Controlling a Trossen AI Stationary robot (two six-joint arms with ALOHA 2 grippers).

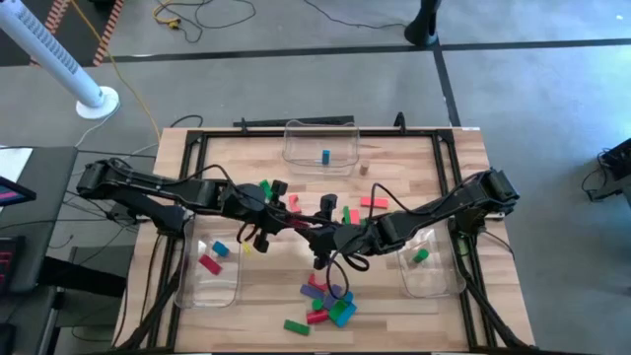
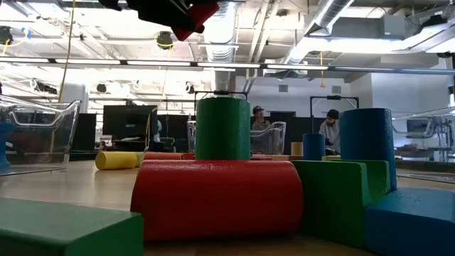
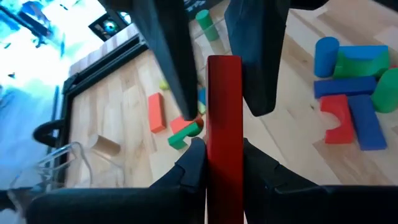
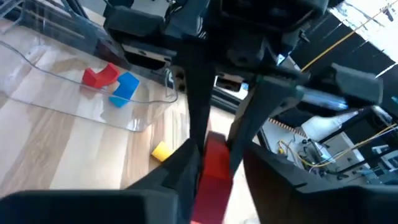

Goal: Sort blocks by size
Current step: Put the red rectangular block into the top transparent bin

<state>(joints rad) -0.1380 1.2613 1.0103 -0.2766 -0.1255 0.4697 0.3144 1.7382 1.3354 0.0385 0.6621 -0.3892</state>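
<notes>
A long red bar block (image 3: 224,134) hung in mid-air above the middle of the bench (image 1: 394,311), clamped at one end by the left hand (image 3: 222,158). The right hand (image 4: 214,152) was pinching its other end, fingers not quite tight. For a clean handover, the right grip should probably be firm before the left lets go.

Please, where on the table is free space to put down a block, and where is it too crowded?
Bare wood lies between the far bin and the scattered blocks, and along the near edge left of the green block. The middle is crowded: both hands meet on a red bar, with a block pile nearby.
</notes>
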